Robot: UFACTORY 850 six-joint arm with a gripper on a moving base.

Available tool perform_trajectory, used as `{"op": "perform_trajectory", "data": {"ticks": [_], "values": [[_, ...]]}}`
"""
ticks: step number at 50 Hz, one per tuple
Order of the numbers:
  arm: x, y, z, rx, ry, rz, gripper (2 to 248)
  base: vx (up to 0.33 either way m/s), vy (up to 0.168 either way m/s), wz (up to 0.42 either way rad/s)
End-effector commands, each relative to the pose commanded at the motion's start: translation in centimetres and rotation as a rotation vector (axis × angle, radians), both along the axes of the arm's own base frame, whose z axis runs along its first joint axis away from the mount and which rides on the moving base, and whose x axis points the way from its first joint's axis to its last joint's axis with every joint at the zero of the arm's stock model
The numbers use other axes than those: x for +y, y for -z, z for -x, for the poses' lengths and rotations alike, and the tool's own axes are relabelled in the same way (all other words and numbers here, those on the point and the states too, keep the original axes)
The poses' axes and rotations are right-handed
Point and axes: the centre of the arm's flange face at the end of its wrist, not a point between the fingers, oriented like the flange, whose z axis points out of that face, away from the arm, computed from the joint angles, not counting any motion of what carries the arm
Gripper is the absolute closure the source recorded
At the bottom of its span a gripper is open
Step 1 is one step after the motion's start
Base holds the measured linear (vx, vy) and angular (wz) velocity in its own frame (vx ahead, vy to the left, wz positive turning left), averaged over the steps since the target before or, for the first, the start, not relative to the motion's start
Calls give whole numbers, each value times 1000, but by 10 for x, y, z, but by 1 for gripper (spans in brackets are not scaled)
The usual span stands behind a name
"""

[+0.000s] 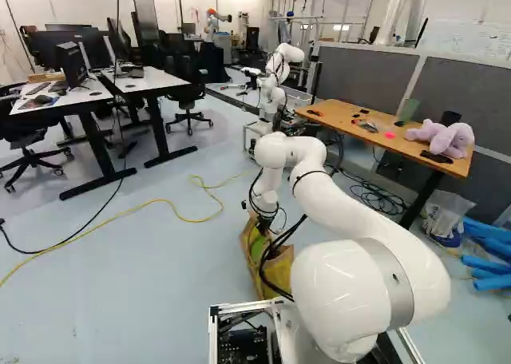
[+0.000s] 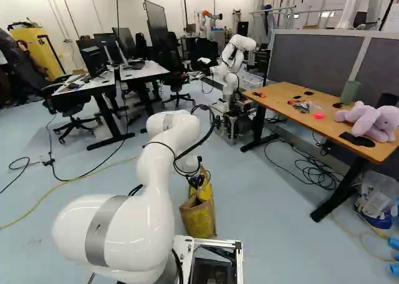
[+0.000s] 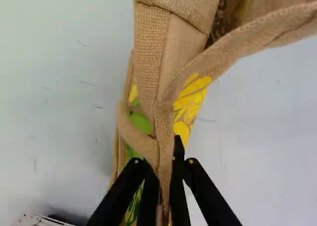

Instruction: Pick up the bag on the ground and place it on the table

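One bag [image 2: 199, 218], low at the middle of the right base view and low centre in the left base view, roughly upright just ahead of our base. We can't tell whether its underside is touching the floor [image 2: 268, 200].

Handling: we'd call it soft and floppy, probably light if empty; contents unseen. Not fragile. Coarse weave should give decent friction, but the strap can fold or creep, and the body will likely swing once hanging. Best hold is the handle [image 3: 162, 119], both straps together if we can get them. Our gripper [image 3: 166, 169] has its fingers drawn in narrow, pinching strap fabric between them. One loop arches off to the side ahead of the fingers, so we'd expect some tilt under lift. We'd go up slowly, then clear the edge of the table [image 2: 274, 89], upper right of the right base view.

Looks: tan, burlap-like cloth, stitched strap ends, yellow and green print on the side, mouth gaping, brown inside.
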Motion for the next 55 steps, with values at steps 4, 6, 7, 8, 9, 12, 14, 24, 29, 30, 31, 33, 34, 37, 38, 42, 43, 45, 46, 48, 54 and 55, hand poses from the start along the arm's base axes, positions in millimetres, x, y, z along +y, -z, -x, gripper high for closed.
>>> {"op": "perform_trajectory", "data": {"ticks": [4,6,7,8,9,12,14,24,29,30,31,33,34,37,38,42,43,45,46,48,54,55], "values": [[0,-5,0,0,0,0,225,0,0,0],[0,-8,0,0,0,0,225,0,0,0],[0,-10,0,0,0,0,225,0,0,0],[0,-11,0,0,0,0,225,0,0,0],[0,-13,0,-1,0,0,225,0,0,0],[0,-17,0,-1,0,0,225,0,0,0],[0,-20,0,-1,0,0,225,0,0,0],[0,-35,0,-3,0,0,225,0,0,0],[0,-43,0,-4,0,0,225,0,0,0],[0,-44,0,-4,0,0,225,0,0,0],[0,-46,0,-5,0,0,225,0,0,0],[0,-49,0,-5,0,0,225,0,0,0],[0,-50,0,-5,0,0,225,0,0,0],[0,-55,0,-6,0,0,225,0,0,0],[0,-57,0,-7,0,0,225,0,0,0],[0,-63,0,-8,0,0,225,0,0,0],[0,-64,0,-8,0,0,225,0,0,0],[0,-67,0,-9,0,0,225,0,0,0],[0,-69,0,-9,0,0,225,0,0,0],[0,-72,0,-10,0,0,225,0,0,0],[0,-81,1,-13,0,0,225,0,0,0],[0,-82,1,-13,0,0,225,0,0,0]]}}
